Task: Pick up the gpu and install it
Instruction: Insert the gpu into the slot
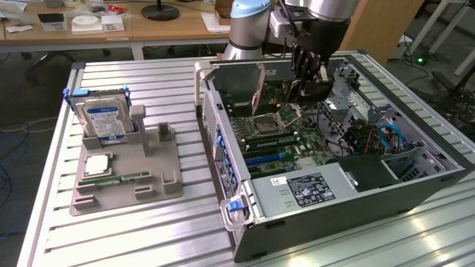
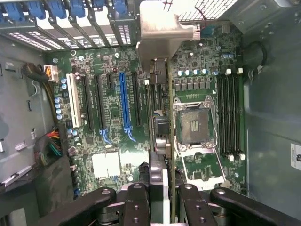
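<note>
Black gripper (image 1: 308,83) is down inside the open computer case (image 1: 356,217), about 1 o'clock from the exterior view's centre; jaws clamped on the gpu (image 1: 282,83), which stands on edge above the motherboard (image 1: 297,139), running out toward 9 o'clock from the jaws; grey holder tray (image 1: 126,167) sits well apart at 9 o'clock of the case, with the silver hard drive (image 1: 104,119) upright in it and the green memory stick (image 1: 119,179) lying flat; no card on the tray.

Wrist view: gripper (image 2: 160,197) has its fingers (image 2: 136,202) pinched on either side of the gpu (image 2: 160,127), seen edge-on; card runs between the blue slot (image 2: 124,103) and the CPU socket (image 2: 195,125), just beside the socket; its silvery bracket (image 2: 162,28) is at the rear wall near the blue latches (image 2: 56,9); memory slots (image 2: 230,113) are beyond the socket, apart from the card.

Step, as a judgement: pickup done, install in hand, card lined up over the board; cannot tell whether its lower edge touches a slot; seating calls for the edge square to the slot, bracket meeting the rear opening, grip kept firm.
</note>
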`<action>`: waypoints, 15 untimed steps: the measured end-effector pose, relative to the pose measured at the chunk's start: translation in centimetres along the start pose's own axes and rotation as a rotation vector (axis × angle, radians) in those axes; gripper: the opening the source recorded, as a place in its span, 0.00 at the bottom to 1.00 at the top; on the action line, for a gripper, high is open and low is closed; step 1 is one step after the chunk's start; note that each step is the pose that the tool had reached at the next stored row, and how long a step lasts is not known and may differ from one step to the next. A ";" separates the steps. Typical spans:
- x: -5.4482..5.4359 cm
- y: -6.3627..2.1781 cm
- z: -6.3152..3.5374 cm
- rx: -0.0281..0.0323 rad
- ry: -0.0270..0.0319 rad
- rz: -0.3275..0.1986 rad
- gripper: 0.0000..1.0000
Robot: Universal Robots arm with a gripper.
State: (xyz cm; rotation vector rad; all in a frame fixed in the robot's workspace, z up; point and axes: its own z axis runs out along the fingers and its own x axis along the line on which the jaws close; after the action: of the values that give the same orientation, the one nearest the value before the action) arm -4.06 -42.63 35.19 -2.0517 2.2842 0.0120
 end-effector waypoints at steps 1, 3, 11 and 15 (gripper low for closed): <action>0.0 0.11 0.09 0.0000 -0.0002 0.000 0.29; 0.0 0.29 0.27 -0.0001 -0.0001 0.000 0.29; 0.2 0.55 1.67 -0.0004 -0.0019 -0.002 0.29; 0.3 0.73 2.45 -0.0034 -0.0044 -0.053 0.29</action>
State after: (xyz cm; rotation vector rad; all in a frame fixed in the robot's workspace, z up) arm -4.70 -42.70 32.70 -2.1114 2.2275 0.0174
